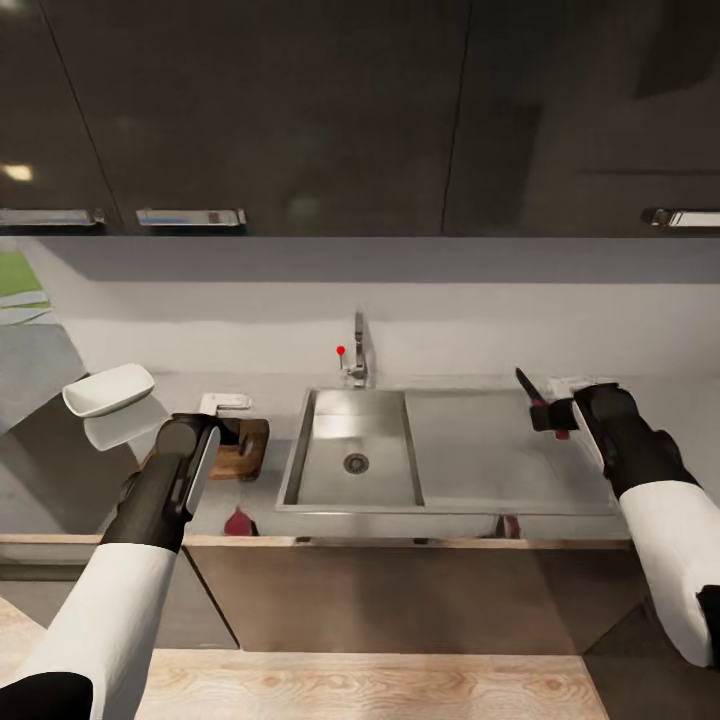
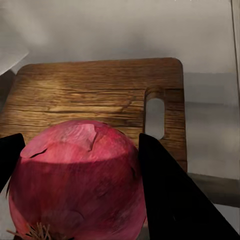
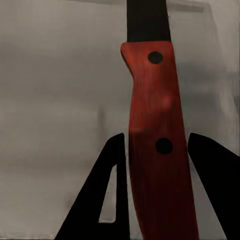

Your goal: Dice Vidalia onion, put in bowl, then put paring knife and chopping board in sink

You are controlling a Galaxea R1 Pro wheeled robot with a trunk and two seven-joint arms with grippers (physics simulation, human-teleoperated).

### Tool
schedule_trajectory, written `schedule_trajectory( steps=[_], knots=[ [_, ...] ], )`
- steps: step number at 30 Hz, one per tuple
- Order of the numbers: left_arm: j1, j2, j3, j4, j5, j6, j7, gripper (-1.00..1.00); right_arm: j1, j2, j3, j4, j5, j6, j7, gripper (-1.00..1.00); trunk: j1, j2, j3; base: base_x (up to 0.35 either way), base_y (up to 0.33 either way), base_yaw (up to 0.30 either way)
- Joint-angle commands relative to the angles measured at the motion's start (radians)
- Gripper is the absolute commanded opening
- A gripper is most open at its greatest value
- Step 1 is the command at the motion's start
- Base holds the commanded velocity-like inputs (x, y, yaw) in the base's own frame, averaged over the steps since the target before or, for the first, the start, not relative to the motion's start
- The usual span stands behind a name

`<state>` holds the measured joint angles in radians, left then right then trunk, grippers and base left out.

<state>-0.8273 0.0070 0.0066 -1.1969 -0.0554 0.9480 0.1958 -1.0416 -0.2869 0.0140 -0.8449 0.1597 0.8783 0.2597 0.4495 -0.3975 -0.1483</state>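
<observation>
My left gripper (image 1: pixel 226 434) is shut on the pink-red Vidalia onion (image 2: pixel 75 185), which sits between its dark fingers (image 2: pixel 172 200) just above the near end of the dark wooden chopping board (image 2: pixel 100 95). That board (image 1: pixel 246 452) lies on the grey countertop (image 1: pixel 470 385), left of the steel sink (image 1: pixel 320 480). Further left rests the white bowl (image 1: pixel 108 389). Over the flat drainboard (image 1: pixel 500 445), my right gripper (image 1: pixel 553 415) is shut on the paring knife (image 1: pixel 528 388). Its red handle (image 3: pixel 160 150) lies between the fingers and the dark blade (image 3: pixel 147 20) points away.
A chrome faucet (image 1: pixel 359 352) with a red knob (image 1: pixel 340 350) stands behind the basin. A small white part of my left gripper shows by the board. Dark wall cabinets (image 1: pixel 300 110) hang overhead. The counter's front edge (image 1: pixel 400 541) runs below the sink, with wooden floor beneath.
</observation>
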Motion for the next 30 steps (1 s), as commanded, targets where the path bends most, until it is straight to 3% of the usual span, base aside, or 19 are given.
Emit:
schedule_trajectory(
  steps=[1, 3, 4, 5, 6, 8, 9, 10, 11, 12, 13, 15, 16, 30],
  knots=[
    [-0.001, 0.000, 0.000, 0.000, -0.009, 0.005, -0.006, -1.00, 0.002, -0.020, 0.001, -0.020, 0.004, 0.004, 0.058, -1.00, 0.001, -0.002, -0.002, 0.003, 0.005, 0.000],
    [-0.001, 0.000, 0.000, -0.001, -0.009, 0.005, -0.006, -1.00, 0.049, -0.054, 0.000, -0.086, 0.004, 0.005, 0.097, -1.00, 0.001, -0.002, -0.002, 0.001, 0.002, 0.000],
    [-0.001, 0.000, 0.000, -0.001, -0.009, 0.005, -0.006, -1.00, 0.102, -0.079, -0.004, -0.192, 0.005, 0.005, 0.107, -1.00, 0.001, -0.002, -0.002, 0.000, 0.000, 0.000],
    [-0.001, 0.000, 0.000, 0.000, -0.009, 0.004, -0.006, -1.00, 0.138, -0.087, -0.023, -0.254, 0.005, 0.006, 0.112, -1.00, 0.001, -0.002, -0.002, 0.000, 0.000, 0.000],
    [-0.001, 0.000, 0.000, 0.000, -0.009, 0.003, -0.006, -1.00, 0.201, -0.091, -0.093, -0.354, 0.005, 0.010, 0.140, -1.00, 0.001, -0.002, -0.002, 0.000, 0.000, 0.000],
    [-0.001, 0.001, 0.000, 0.001, -0.009, 0.003, -0.006, -1.00, 0.324, -0.092, -0.180, -0.521, 0.005, 0.013, 0.190, -1.00, 0.001, -0.002, -0.002, 0.000, 0.000, 0.000],
    [-0.001, 0.001, 0.002, -0.001, -0.009, 0.002, -0.007, -1.00, 0.408, -0.088, -0.248, -0.617, 0.005, 0.011, 0.216, -1.00, 0.001, -0.002, -0.002, 0.000, 0.000, 0.000],
    [-0.001, 0.001, 0.004, -0.009, -0.009, 0.000, -0.007, -1.00, 0.454, -0.080, -0.337, -0.665, 0.003, 0.008, 0.277, -1.00, 0.001, -0.002, -0.002, 0.000, 0.000, 0.000],
    [-0.001, -0.001, 0.003, -0.044, -0.007, 0.002, -0.008, -1.00, 0.472, -0.062, -0.470, -0.682, 0.007, 0.006, 0.416, -1.00, 0.001, -0.002, -0.002, 0.000, 0.000, 0.000],
    [-0.001, -0.002, 0.001, -0.074, -0.005, 0.006, -0.007, -1.00, 0.476, -0.057, -0.547, -0.686, 0.009, 0.005, 0.465, -1.00, 0.001, -0.002, -0.002, 0.000, 0.000, 0.000],
    [-0.001, -0.002, 0.000, -0.087, -0.004, 0.008, -0.007, -1.00, 0.478, -0.055, -0.571, -0.686, 0.012, 0.004, 0.479, -1.00, 0.001, -0.002, -0.002, 0.000, 0.000, 0.000],
    [-0.001, -0.001, 0.003, -0.092, -0.002, 0.009, -0.007, -1.00, 0.479, -0.044, -0.587, -0.688, 0.088, -0.029, 0.492, -1.00, 0.001, -0.002, -0.002, 0.000, 0.000, 0.000],
    [-0.001, -0.002, 0.003, -0.094, -0.002, 0.009, -0.007, -1.00, 0.479, -0.044, -0.589, -0.690, 0.100, -0.051, 0.516, -1.00, 0.001, -0.002, -0.002, 0.015, 0.005, 0.000],
    [-0.001, 0.001, 0.003, 0.038, 0.000, 0.004, -0.007, -1.00, 0.479, -0.048, -0.594, -0.686, 0.112, -0.064, 0.533, -1.00, 0.001, -0.002, -0.002, 0.093, 0.209, 0.000]
  ],
)
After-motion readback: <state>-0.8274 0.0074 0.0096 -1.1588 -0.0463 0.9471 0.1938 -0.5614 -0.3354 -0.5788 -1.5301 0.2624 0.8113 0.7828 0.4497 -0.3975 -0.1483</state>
